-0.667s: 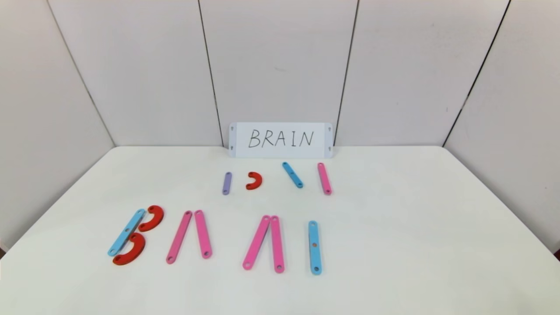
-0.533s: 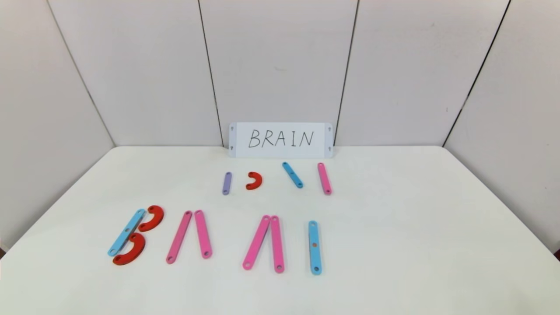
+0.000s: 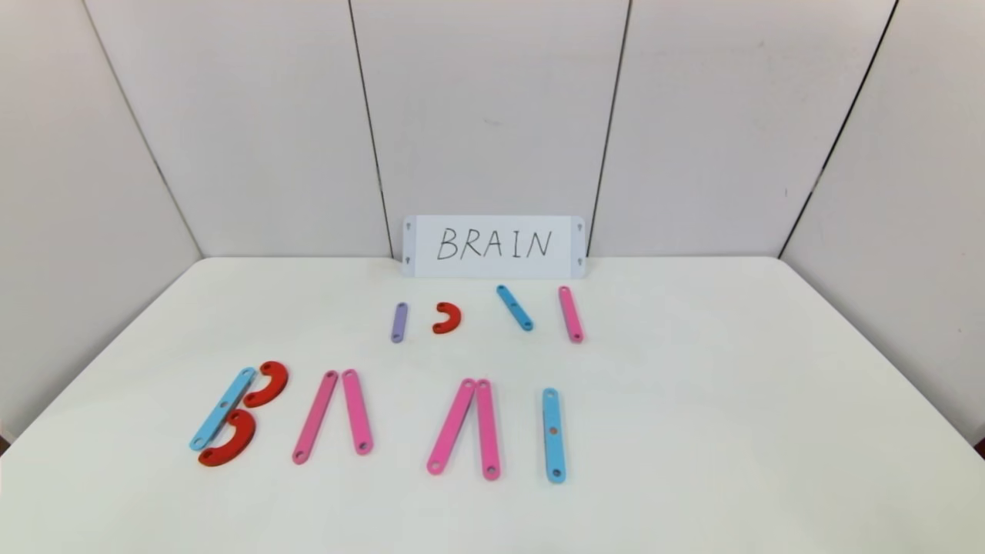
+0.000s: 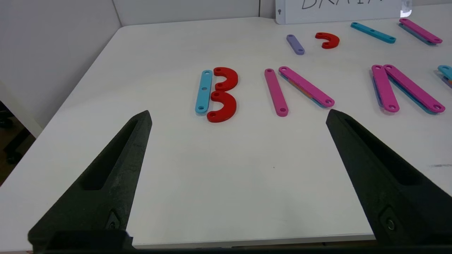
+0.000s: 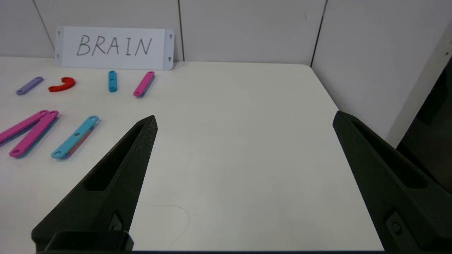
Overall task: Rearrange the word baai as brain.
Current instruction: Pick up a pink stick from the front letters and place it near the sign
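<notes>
The word baai lies in a row across the table's front. The B (image 3: 231,415) is a blue strip with two red curves. Two A shapes, the first (image 3: 333,414) and the second (image 3: 465,427), are each two pink strips. The I (image 3: 553,435) is a blue strip. Spare pieces lie behind: a purple strip (image 3: 399,322), a red curve (image 3: 446,317), a blue strip (image 3: 514,307) and a pink strip (image 3: 570,313). My left gripper (image 4: 238,116) is open and empty above the table's near edge, short of the B (image 4: 217,92). My right gripper (image 5: 243,118) is open and empty over bare table, right of the I (image 5: 75,137).
A white card (image 3: 493,246) with handwritten BRAIN stands against the back wall. The white table (image 3: 731,400) is walled at the back and both sides. Neither arm shows in the head view.
</notes>
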Tool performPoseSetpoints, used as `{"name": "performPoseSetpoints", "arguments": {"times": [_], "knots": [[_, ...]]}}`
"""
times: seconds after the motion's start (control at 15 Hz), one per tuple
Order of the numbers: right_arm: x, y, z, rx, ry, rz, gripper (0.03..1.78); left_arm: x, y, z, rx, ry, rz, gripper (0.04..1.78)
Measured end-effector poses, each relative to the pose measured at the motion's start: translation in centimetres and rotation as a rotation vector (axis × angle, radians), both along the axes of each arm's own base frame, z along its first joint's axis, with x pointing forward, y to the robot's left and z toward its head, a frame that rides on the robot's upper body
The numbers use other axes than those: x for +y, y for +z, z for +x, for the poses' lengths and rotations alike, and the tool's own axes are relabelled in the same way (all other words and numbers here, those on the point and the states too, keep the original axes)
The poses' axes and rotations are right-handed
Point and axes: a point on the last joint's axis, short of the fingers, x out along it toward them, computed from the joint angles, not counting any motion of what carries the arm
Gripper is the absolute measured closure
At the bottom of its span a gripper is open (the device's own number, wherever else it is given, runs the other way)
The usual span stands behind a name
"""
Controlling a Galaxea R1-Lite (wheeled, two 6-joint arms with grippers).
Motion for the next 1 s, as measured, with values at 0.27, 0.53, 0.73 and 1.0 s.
{"name": "performPoseSetpoints", "arguments": {"times": [0.27, 0.53, 0.73, 1.0], "knots": [[0.1, 5.0, -0.5, -0.033, 0.042, -0.016, 0.07, 0.0, 4.1, 0.0, -0.014, 0.001, 0.002, 0.09], [0.1, 10.9, 1.7, 0.006, 0.050, -0.017, 0.07, 0.0, 9.2, 1.6, 0.007, -0.001, 0.004, 0.09], [0.1, 14.9, 5.0, 0.062, 0.059, -0.016, 0.07, 0.0, 13.5, 4.5, 0.045, -0.004, 0.005, 0.09], [0.3, 18.7, 10.2, 0.207, 0.115, -0.013, 0.07, 0.0, 17.6, 10.2, 0.134, -0.014, 0.009, 0.09]]}}
